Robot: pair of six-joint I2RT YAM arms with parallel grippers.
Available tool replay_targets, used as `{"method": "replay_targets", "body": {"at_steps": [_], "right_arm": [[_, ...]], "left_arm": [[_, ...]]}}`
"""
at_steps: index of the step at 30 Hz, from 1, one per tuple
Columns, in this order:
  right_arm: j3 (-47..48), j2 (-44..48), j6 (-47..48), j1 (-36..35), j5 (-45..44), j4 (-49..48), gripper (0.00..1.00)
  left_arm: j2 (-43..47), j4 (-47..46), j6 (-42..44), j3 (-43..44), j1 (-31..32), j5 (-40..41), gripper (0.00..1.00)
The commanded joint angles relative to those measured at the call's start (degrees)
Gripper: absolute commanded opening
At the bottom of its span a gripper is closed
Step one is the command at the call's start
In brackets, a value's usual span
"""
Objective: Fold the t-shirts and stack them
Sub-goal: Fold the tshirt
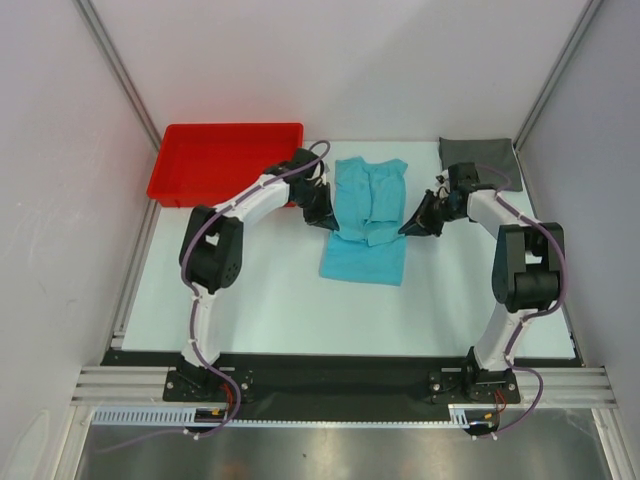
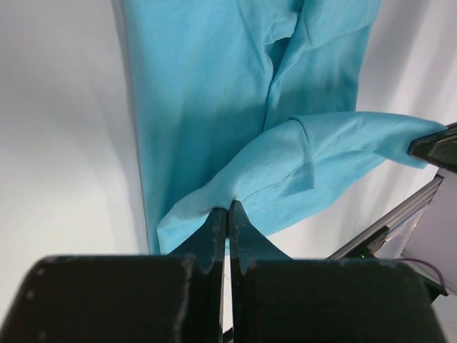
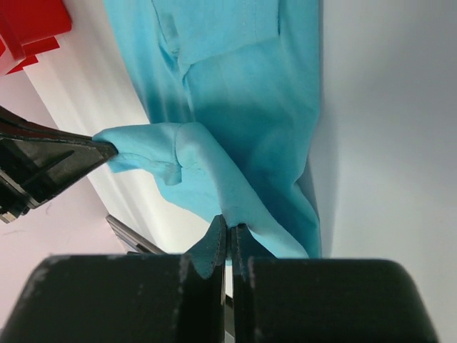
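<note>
The turquoise t-shirt (image 1: 364, 225) lies mid-table, its sides folded in. My left gripper (image 1: 325, 216) pinches its left edge and my right gripper (image 1: 409, 228) its right edge, so a band of cloth is raised between them. In the left wrist view the left gripper (image 2: 228, 206) is shut on a fold of the turquoise t-shirt (image 2: 207, 86), with the other arm's fingertip (image 2: 434, 146) on the far corner. The right gripper (image 3: 230, 227) is likewise shut on the turquoise t-shirt (image 3: 250, 93). The dark grey t-shirt (image 1: 478, 152) lies folded at the back right.
A red tray (image 1: 225, 160) stands at the back left, just behind the left arm's wrist, and its corner (image 3: 28, 25) shows in the right wrist view. White walls close in the table on three sides. The arm bases sit at the near edge.
</note>
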State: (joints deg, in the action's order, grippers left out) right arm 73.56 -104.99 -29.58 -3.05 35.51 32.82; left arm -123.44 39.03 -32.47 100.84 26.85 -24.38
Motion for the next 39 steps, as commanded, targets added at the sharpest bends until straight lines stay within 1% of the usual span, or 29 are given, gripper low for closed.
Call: {"method": "replay_targets", "body": {"at_steps": [1,7,12,21,23,27,28,30,31,32,33,34,35,36,37,38,39], "right_arm": [[3.25,-2.06,1.81,0.59,2.1,0.67,0.0],[5.36,-5.57,2.6,1.38,3.08,1.11,0.0],[7.03,-7.16,2.86,1.91,3.34,1.37,0.0],[9.85,-10.14,2.78,2.43,4.22,1.9,0.02],[10.55,-10.58,2.78,2.35,4.31,1.99,0.02],[11.78,-11.64,2.95,2.35,4.05,2.25,0.07],[12.13,-12.25,3.39,2.43,3.78,2.86,0.13],[14.06,-12.96,4.18,2.61,1.51,4.09,0.27],[15.11,-13.57,5.66,2.61,0.28,6.18,0.41],[18.25,-13.84,6.55,2.61,-1.21,7.86,0.47],[19.85,-13.75,7.51,4.26,-5.41,9.62,0.51],[21.96,-13.58,10.31,4.28,-7.97,13.55,0.58],[23.72,-12.88,11.64,4.19,-10.69,15.59,0.6],[26.52,-12.35,13.22,4.02,-15.25,17.44,0.63],[26.9,-11.56,14.11,3.75,-16.94,19.98,0.66],[26.55,-9.55,13.68,3.67,-17.66,20.26,0.67],[23.76,-7.97,13.15,3.49,-16.1,19.92,0.67]], "left_arm": [[-0.66,0.09,-0.05,2.7,-0.57,-1.19,0.02],[-2.33,0.61,-0.4,4.54,-0.92,-0.31,0.04],[-4.62,2.11,0.12,8.14,-1.19,-0.23,0.05],[-6.81,2.63,-0.14,10.52,-2.24,-0.23,0.06],[-7.17,2.72,-0.14,10.78,-2.24,-0.23,0.09],[-8.48,3.42,0.04,12.18,-2.24,0.56,0.2],[-8.83,4.12,0.21,12.8,-2.33,1.87,0.27],[-9.01,6.41,1.0,14.99,-2.33,4.33,0.33],[-8.49,7.46,1.35,15.79,-2.24,6.26,0.41],[-7.7,8.69,1.88,16.32,-2.24,10.19,0.45],[-6.65,8.96,3.27,16.76,-2.15,11.97,0.5],[-3.68,9.31,3.98,16.59,-2.15,14.08,0.51],[-2.17,9.4,4.69,16.24,-2.15,16.8,0.54],[-0.77,9.49,6.35,14.93,-2.15,17.78,0.55],[0.9,9.49,7.06,14.04,-2.07,18.4,0.59],[3.61,9.58,7.76,12.99,-1.98,18.93,0.6],[5.12,9.58,8.9,10.28,-1.89,19.19,0.6]]}}
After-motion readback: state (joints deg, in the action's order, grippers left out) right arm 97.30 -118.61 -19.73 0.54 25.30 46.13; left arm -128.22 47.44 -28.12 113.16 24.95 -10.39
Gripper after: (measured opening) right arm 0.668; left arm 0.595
